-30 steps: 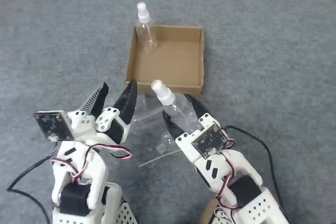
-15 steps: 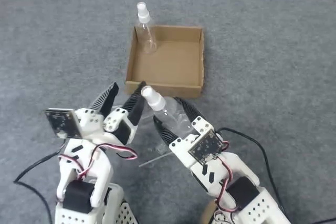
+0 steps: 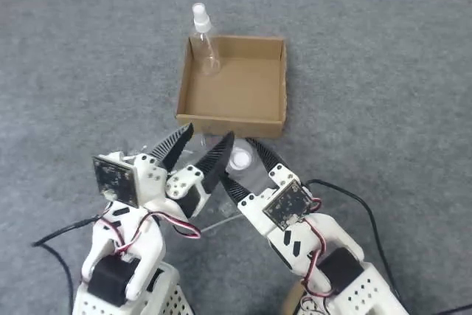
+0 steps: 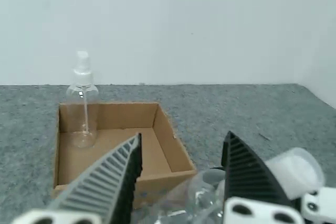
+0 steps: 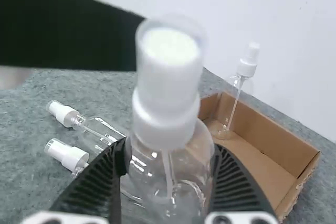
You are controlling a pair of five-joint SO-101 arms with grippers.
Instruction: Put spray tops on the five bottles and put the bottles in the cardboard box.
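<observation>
- My right gripper (image 5: 168, 187) pinches a clear plastic spray bottle (image 5: 169, 156) between ribbed black fingers, which press on its rounded body. The bottle is held tilted in the air just in front of the cardboard box (image 3: 230, 119).
- Its white spray top (image 5: 169, 77) is seated on the neck, under a frosted cylindrical cap.
- My left gripper (image 3: 210, 132) is spread wide, with nothing between its ridged, tapering fingers. One fingertip sits just beside that cap; I cannot tell whether they touch.
- A second capped bottle (image 3: 206, 49) stands upright in the far-left corner of the shallow, square brown box.
- Two more transparent capped bottles (image 5: 100, 127) lie on their sides on the coarse grey carpet (image 3: 383, 71).
</observation>
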